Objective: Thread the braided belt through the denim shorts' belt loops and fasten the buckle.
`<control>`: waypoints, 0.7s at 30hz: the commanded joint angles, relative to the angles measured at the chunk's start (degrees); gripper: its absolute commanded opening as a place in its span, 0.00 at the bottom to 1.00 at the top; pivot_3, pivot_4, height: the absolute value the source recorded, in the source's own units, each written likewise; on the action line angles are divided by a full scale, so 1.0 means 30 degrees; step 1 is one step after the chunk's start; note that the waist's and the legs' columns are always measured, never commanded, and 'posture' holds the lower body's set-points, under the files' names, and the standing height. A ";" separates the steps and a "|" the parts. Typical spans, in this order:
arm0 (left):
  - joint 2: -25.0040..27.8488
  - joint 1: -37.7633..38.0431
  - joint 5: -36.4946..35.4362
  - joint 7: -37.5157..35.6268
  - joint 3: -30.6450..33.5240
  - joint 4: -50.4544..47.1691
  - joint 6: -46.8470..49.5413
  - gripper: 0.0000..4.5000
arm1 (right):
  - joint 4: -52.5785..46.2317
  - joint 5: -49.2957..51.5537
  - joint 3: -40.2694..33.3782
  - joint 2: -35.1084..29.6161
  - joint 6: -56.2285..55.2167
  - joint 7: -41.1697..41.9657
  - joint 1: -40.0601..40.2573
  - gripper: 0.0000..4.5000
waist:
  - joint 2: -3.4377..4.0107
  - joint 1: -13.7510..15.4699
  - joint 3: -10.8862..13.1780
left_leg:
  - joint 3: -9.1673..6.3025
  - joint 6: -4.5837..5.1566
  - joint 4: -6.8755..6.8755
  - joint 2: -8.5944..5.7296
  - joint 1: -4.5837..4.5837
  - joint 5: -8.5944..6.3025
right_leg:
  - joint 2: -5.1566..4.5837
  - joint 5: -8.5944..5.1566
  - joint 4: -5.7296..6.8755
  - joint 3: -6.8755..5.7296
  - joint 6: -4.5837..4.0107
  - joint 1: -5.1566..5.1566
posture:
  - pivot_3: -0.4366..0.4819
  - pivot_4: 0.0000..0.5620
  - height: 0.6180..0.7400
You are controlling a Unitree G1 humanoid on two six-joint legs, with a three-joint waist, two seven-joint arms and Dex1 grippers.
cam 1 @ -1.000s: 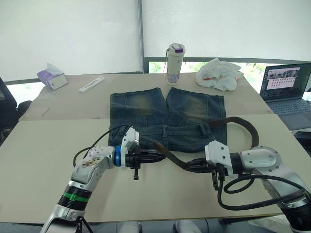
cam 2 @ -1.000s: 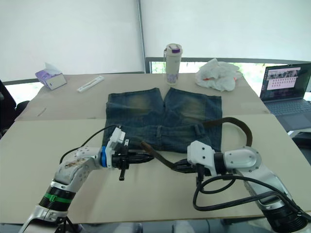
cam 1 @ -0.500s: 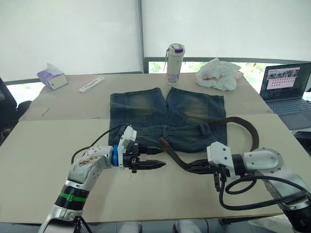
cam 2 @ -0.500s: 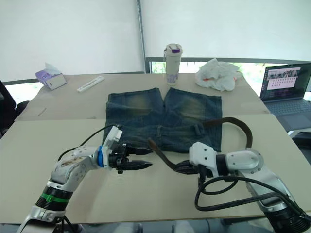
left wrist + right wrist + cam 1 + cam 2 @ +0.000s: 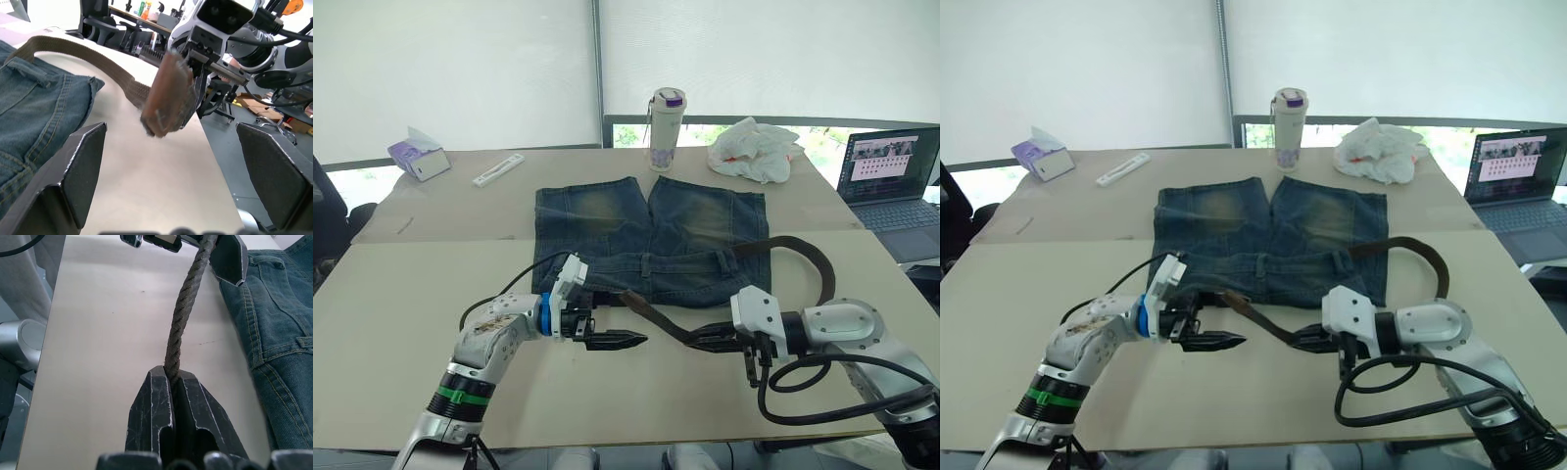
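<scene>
Left eye view: beige table, laptop | right claw clamps braided belt | left claw spread, seemingly empty

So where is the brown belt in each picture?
Left eye: belt in front of the shorts.
Right eye: belt, same place.
Left wrist: its tip, centre.
Right wrist: it rises from the right gripper.
Shared landmark: the shorts.
</scene>
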 commanded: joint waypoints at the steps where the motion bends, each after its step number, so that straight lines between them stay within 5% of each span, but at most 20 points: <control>1: -0.0049 -0.0255 -0.0665 -0.0047 0.0429 -0.0781 0.0077 0.99 | -0.0332 0.0057 -0.0261 -0.0219 -0.0477 0.0143 0.0018 0.00 | 0.0000 -0.0011 0.0000 | 0.0002 0.0000 0.0000 0.0001 0.0001 0.0000 | 0.0000 0.0000 0.0000 0.0000 0.0000 0.0000 | 0.48 0.27 1.00; 15: -0.0045 -0.0236 -0.0926 0.0040 0.0245 -0.0999 0.0179 0.99 | -0.0401 0.0016 -0.0274 -0.0306 -0.0359 0.0009 0.0082 0.00 | 0.0000 -0.0006 0.0000 | 0.0001 0.0000 -0.0001 0.0001 0.0001 0.0000 | 0.0002 -0.0001 -0.0001 0.0002 0.0001 0.0000 | 0.48 0.27 1.00; 18: -0.0076 -0.0304 -0.0905 0.0009 0.0224 -0.0913 0.0182 0.80 | -0.0351 -0.0012 -0.0248 -0.0300 -0.0360 0.0009 0.0004 0.00 | 0.0000 -0.0009 0.0000 | 0.0001 0.0000 -0.0001 0.0001 0.0002 0.0000 | 0.0003 -0.0001 0.0000 0.0002 0.0001 0.0000 | 0.48 0.27 1.00; 21: -0.0072 -0.0329 -0.0846 0.0023 0.0209 -0.0858 0.0191 0.47 | -0.0357 -0.0026 -0.0223 -0.0302 -0.0327 -0.0001 -0.0036 0.00 | 0.0000 -0.0004 0.0000 | 0.0001 0.0000 -0.0001 0.0000 0.0001 0.0000 | 0.0003 -0.0001 -0.0001 0.0001 0.0001 0.0000 | 0.48 0.27 1.00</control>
